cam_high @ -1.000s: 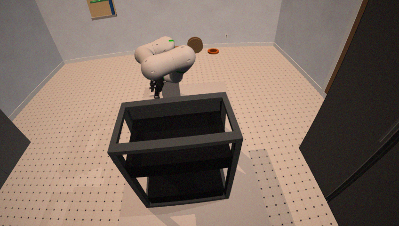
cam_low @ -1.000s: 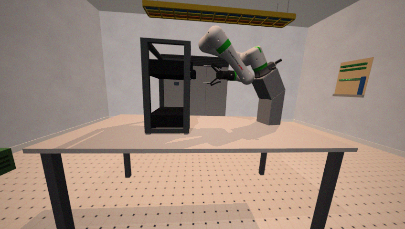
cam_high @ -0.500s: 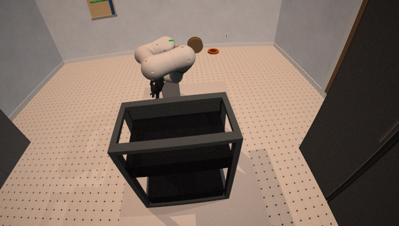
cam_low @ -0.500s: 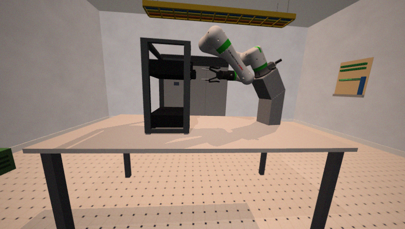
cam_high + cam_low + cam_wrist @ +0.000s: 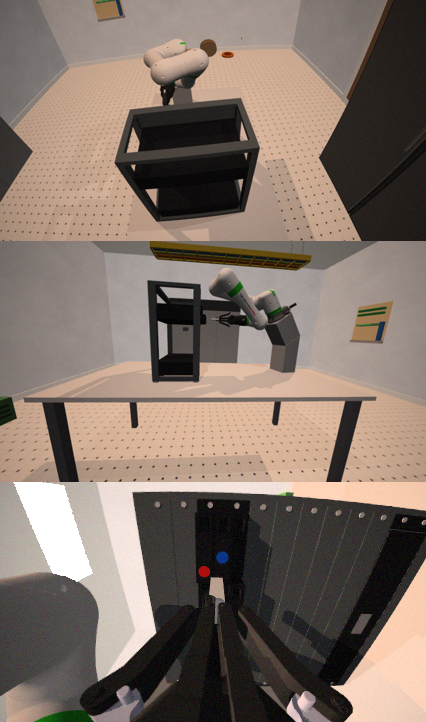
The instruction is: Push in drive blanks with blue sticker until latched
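Observation:
The dark open rack stands upright on the table; it also shows from above in the top view. In the wrist view its upper shelf face holds a row of drive blanks. One blank carries a blue sticker and a red sticker; it sticks out a little from the row. My gripper is shut on nothing, fingertips together, just below those two stickers. It hovers a short way off the rack face. Anything lower on that blank is hidden by my fingers.
The arm's grey pedestal stands on the table behind the rack's face side. A grey cabinet is beyond the table. The rack's lower shelf is dark. The table's front edge is far from the rack.

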Motion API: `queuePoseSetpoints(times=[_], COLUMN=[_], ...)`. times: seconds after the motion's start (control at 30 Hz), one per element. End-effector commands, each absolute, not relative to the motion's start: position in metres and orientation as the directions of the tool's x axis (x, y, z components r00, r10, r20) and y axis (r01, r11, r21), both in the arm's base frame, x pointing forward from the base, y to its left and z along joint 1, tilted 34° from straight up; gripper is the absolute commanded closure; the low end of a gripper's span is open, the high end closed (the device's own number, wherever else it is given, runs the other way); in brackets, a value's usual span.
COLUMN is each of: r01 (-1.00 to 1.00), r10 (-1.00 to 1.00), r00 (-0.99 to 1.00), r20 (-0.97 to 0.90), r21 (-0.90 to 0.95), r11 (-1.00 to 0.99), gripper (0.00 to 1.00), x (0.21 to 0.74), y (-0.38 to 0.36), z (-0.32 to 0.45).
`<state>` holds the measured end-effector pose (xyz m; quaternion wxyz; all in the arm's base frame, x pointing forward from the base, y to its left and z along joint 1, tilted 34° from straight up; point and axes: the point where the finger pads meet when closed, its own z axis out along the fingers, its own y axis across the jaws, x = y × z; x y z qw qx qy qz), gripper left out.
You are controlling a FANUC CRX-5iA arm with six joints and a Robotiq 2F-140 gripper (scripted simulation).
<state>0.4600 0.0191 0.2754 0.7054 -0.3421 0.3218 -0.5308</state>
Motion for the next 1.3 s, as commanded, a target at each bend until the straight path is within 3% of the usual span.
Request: queuePoseSetpoints(times=[0.0,0.53,1.27], r01=[0.529,0.529,0.529], r10=[-0.969,-0.969,-0.969], r00=[0.229,0.229,0.229], r20=[-0.091,-0.091,-0.091], r21=[-0.824,-0.824,-0.824], r11=[0.202,0.202,0.202], gripper=[1.00,1.00,1.00], x=[0.460,0.460,0.467], y=[0.019,0.023,0.097], z=[0.275,0.274,0.254])
